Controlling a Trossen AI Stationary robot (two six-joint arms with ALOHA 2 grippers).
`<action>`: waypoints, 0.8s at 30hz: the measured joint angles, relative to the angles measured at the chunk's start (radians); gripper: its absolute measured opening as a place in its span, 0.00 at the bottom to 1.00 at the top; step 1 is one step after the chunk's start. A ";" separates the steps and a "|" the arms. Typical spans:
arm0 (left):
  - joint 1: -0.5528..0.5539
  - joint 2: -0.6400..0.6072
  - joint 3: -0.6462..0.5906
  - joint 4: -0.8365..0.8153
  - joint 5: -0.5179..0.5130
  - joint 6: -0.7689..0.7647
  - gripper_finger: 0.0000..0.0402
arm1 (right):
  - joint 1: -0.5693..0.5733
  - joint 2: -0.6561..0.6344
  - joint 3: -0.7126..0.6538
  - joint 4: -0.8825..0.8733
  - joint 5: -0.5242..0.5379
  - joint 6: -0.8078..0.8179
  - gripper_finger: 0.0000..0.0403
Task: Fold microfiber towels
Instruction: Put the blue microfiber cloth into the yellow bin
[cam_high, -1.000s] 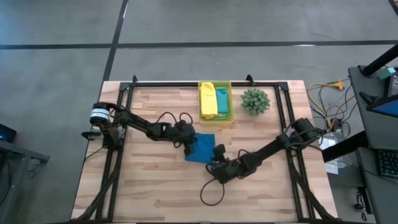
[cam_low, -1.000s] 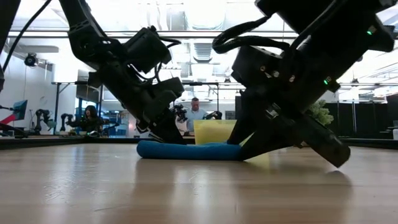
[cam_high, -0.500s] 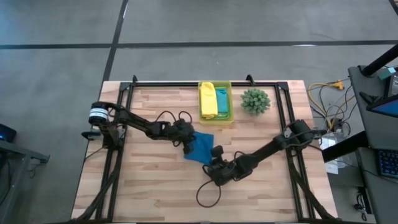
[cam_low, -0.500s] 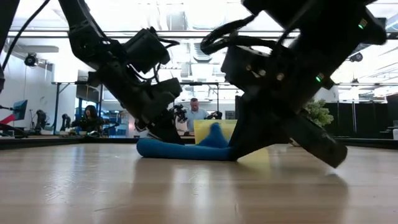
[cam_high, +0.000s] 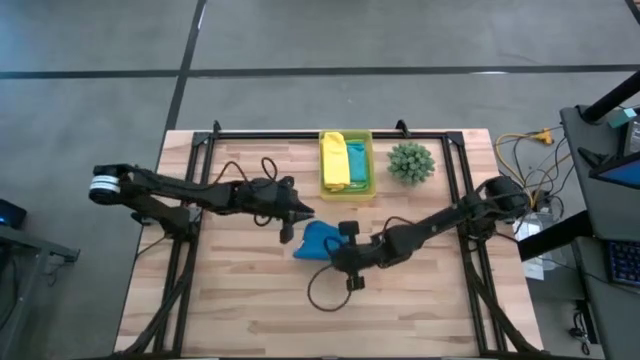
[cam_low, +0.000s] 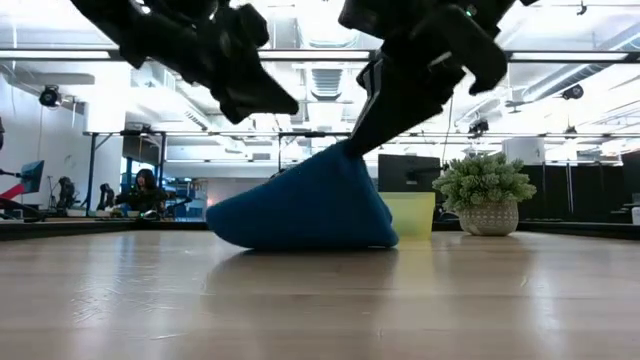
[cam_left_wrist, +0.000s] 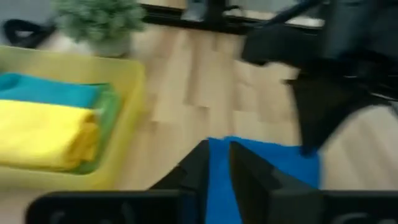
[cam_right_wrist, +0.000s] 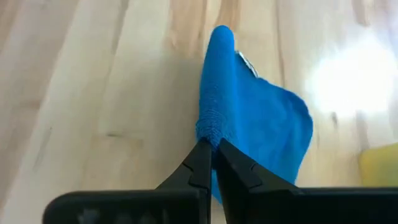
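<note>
Blue towel (cam_high: 314, 240) is mid-table, just in front of the bin (cam_high: 346, 189), partly lifted: one edge pulled up into a peak, the rest still bunched on the wood, so in the low view it reads as a tent. Right gripper (cam_right_wrist: 211, 163) has that raised edge pinched between closed fingers; clear in the right wrist view, cloth draping away from the tips. Left gripper (cam_high: 303, 211) is off the cloth, just beside its bin-side edge and above the table; in its wrist view the fingers look nearly together with nothing between them, blue cloth seen beyond the tips, so I'd call it shut and empty. Bin at the far side of the table holds the yellow towel (cam_high: 334, 161) and the teal towel (cam_high: 356, 162), both folded, with a strip of lime green towel (cam_left_wrist: 107, 127) showing under them in the left wrist view. Plant (cam_high: 410, 161) sits next to the bin, not involved. Judgement: three of four look done and binned; blue is the last one, fold in progress, not flat or squared yet. Left: finish the fold, then put it in the bin.
</note>
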 joint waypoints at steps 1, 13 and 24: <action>-0.008 -0.013 0.000 -0.007 0.022 -0.011 0.13 | -0.012 -0.010 0.000 -0.007 -0.018 0.005 0.02; -0.143 0.029 0.003 -0.020 0.069 -0.031 0.56 | -0.097 -0.065 0.030 -0.016 -0.095 0.035 0.02; -0.195 0.179 0.037 -0.120 0.076 -0.101 0.59 | -0.108 -0.068 0.045 -0.017 -0.095 0.070 0.02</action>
